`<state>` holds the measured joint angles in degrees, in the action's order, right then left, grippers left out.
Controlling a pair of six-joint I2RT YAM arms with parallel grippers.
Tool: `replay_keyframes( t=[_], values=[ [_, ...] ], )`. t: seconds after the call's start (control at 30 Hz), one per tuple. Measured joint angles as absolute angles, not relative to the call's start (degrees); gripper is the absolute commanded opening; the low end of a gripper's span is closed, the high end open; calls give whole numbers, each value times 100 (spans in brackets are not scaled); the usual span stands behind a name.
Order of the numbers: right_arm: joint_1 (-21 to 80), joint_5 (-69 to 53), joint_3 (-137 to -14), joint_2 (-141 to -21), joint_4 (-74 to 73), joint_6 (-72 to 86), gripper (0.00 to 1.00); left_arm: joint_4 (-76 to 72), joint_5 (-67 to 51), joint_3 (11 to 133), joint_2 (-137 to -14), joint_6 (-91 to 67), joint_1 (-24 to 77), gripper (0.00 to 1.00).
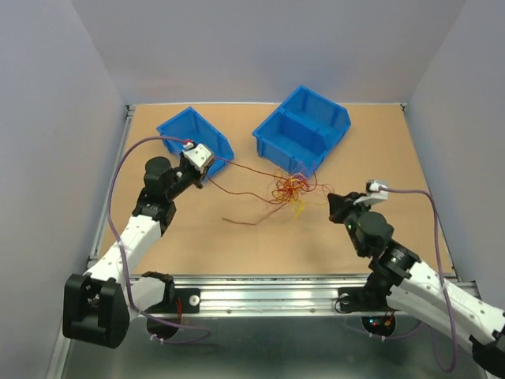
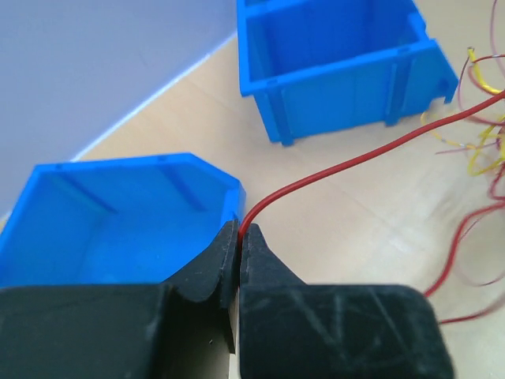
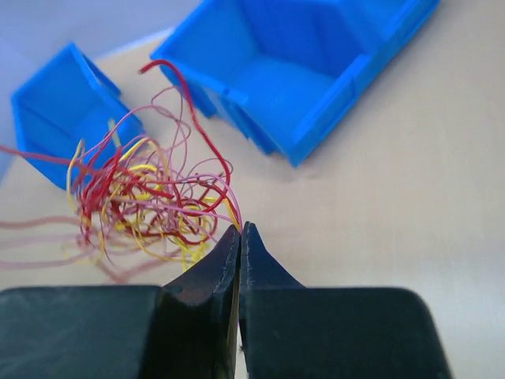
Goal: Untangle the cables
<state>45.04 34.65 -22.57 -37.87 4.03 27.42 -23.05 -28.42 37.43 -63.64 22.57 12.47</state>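
Observation:
The cables [image 1: 288,188] form a small tangle of red, orange and yellow wires mid-table, in front of the larger blue bin. One red cable [image 2: 355,162] runs taut from the tangle leftward into my left gripper [image 2: 240,230], which is shut on it partway along beside the small bin; in the top view this gripper [image 1: 210,163] sits left of the tangle. My right gripper [image 3: 240,229] is shut at the tangle's [image 3: 150,197] right edge, with thin pink and yellow strands pinched between its tips. Seen from above, the right gripper [image 1: 331,198] lies just right of the tangle.
A small blue bin [image 1: 193,134] lies at the back left, right beside my left gripper. A larger two-compartment blue bin [image 1: 304,126] lies at the back centre. A loose red strand [image 1: 245,221] trails over the table toward the front left.

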Motion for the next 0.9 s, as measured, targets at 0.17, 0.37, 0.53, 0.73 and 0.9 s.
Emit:
replay_keyframes(
  t=[0.17,0.37,0.53,0.73,0.9],
  values=[
    [4504,3680,-1953,-2408,78,2810,58,-2620,-3203,3387,-5776,2193,1245,0],
    [4497,2541,-1922,-2867,294,2410,77,-2499,-4456,3306,-5743,2617,1297,0],
    [4497,1313,-1922,-4237,967,1907,79,-2167,-4982,3306,-5883,3017,1514,0],
    [4497,60,-2029,-6512,2213,1306,79,-1940,-5210,3310,-5913,3170,1605,0],
    [4504,316,-2547,-7627,3026,1131,77,-1743,-5256,3350,-5824,3197,1610,0]
  ],
)
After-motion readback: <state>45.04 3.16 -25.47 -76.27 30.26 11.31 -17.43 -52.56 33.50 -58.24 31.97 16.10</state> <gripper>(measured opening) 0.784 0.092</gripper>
